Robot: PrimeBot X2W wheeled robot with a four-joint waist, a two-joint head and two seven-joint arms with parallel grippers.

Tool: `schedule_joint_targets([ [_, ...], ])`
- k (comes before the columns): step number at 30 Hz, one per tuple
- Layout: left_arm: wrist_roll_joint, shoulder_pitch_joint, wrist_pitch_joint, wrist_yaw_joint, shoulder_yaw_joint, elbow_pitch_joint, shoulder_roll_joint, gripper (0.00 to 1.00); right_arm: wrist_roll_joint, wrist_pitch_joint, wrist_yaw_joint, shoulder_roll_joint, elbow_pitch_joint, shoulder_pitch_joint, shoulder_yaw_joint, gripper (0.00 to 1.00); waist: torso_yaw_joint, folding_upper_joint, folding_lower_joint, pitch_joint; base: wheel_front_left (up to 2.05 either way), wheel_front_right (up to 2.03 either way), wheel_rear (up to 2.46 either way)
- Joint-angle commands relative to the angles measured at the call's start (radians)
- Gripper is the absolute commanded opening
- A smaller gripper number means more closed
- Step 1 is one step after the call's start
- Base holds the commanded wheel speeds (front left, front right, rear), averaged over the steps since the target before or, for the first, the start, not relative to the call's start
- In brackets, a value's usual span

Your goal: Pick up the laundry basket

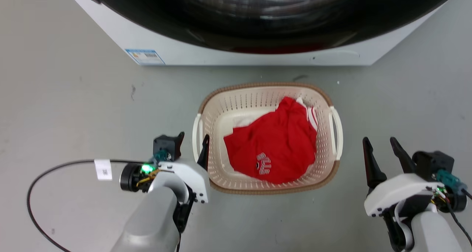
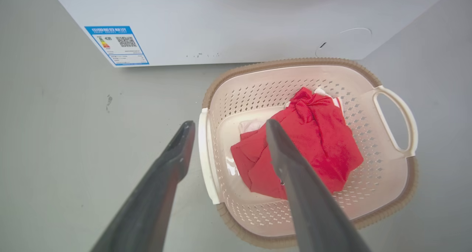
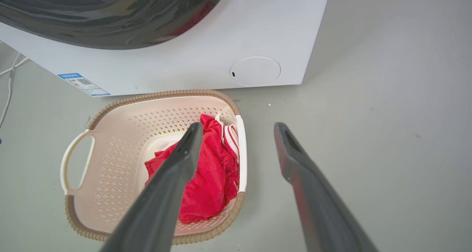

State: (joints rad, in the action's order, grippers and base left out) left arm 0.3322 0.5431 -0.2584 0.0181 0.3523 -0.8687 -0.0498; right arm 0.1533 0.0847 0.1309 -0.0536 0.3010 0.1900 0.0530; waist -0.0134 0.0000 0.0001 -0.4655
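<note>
Left pincer (image 2: 228, 126) spread astride white handle (image 2: 205, 152) of laundry basket (image 2: 295, 62) | right pincer (image 1: 379, 141) spread | red shirt (image 1: 273, 145) reads "BULLS"

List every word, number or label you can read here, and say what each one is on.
"BULLS": white letters on the red shirt lying in the basket.
Blue-edged sticker on the washing machine: a square code and small print, too small to read.
White tag on the cable: blurred, unreadable.
</note>
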Motion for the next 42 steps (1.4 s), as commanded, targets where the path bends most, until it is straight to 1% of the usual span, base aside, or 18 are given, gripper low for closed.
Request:
schedule_joint_targets([
  [1, 0.011, 0.060, 0.005, 0.013, -0.002, -0.050, -0.001, 1.00, 0.020, 0.010, 0.000, -0.010, 0.054, 0.062, -0.012, 1.00, 0.019, 0.0000, -0.0001, -0.103, 0.00, 0.00, 0.00],
  [8, 0.043, 0.197, 0.040, 0.044, -0.019, -0.175, -0.005, 1.00, 0.067, 0.020, 0.000, -0.033, 0.230, 0.220, -0.061, 1.00, 0.030, 0.0000, -0.0001, -0.226, 0.00, 0.00, 0.00],
  [15, 0.075, 0.311, 0.096, 0.076, -0.028, -0.278, -0.020, 1.00, 0.130, 0.006, 0.000, -0.038, 0.431, 0.393, -0.123, 1.00, 0.039, 0.0000, -0.0001, -0.313, 0.00, 0.00, 0.00],
  [23, 0.094, 0.400, 0.152, 0.093, -0.022, -0.349, -0.044, 1.00, 0.211, -0.030, 0.000, -0.041, 0.619, 0.560, -0.220, 1.00, 0.051, 0.0000, -0.0001, -0.376, 0.00, 0.00, 0.00],
  [24, 0.097, 0.426, 0.165, 0.096, -0.020, -0.362, -0.052, 1.00, 0.240, -0.048, 0.000, -0.044, 0.670, 0.611, -0.258, 1.00, 0.053, 0.0000, -0.0001, -0.396, 0.00, 0.00, 0.00],
  [33, 0.119, 0.494, 0.194, 0.103, -0.022, -0.389, -0.067, 1.00, 0.327, -0.085, 0.000, -0.052, 0.771, 0.723, -0.365, 1.00, 0.058, 0.0000, -0.0001, -0.436, 0.00, 0.00, 0.00],
  [34, 0.123, 0.497, 0.201, 0.102, -0.024, -0.391, -0.065, 1.00, 0.336, -0.091, 0.000, -0.053, 0.780, 0.730, -0.374, 0.85, 0.059, 0.0000, -0.0001, -0.438, 0.00, 0.00, 0.00],
  [35, 0.124, 0.499, 0.205, 0.103, -0.023, -0.394, -0.064, 0.64, 0.345, -0.095, 0.000, -0.054, 0.788, 0.737, -0.383, 0.36, 0.059, 0.0000, -0.0001, -0.439, 0.00, 0.00, 0.00],
  [36, 0.128, 0.504, 0.206, 0.104, -0.021, -0.395, -0.064, 0.00, 0.357, -0.101, 0.000, -0.053, 0.793, 0.744, -0.392, 0.00, 0.059, 0.0000, -0.0001, -0.439, 0.00, 0.00, 0.00],
  [42, 0.142, 0.503, 0.231, 0.109, -0.010, -0.403, -0.051, 0.00, 0.413, -0.108, 0.000, -0.057, 0.811, 0.758, -0.452, 0.00, 0.061, 0.0000, -0.0001, -0.433, 0.00, 0.00, 0.00],
])
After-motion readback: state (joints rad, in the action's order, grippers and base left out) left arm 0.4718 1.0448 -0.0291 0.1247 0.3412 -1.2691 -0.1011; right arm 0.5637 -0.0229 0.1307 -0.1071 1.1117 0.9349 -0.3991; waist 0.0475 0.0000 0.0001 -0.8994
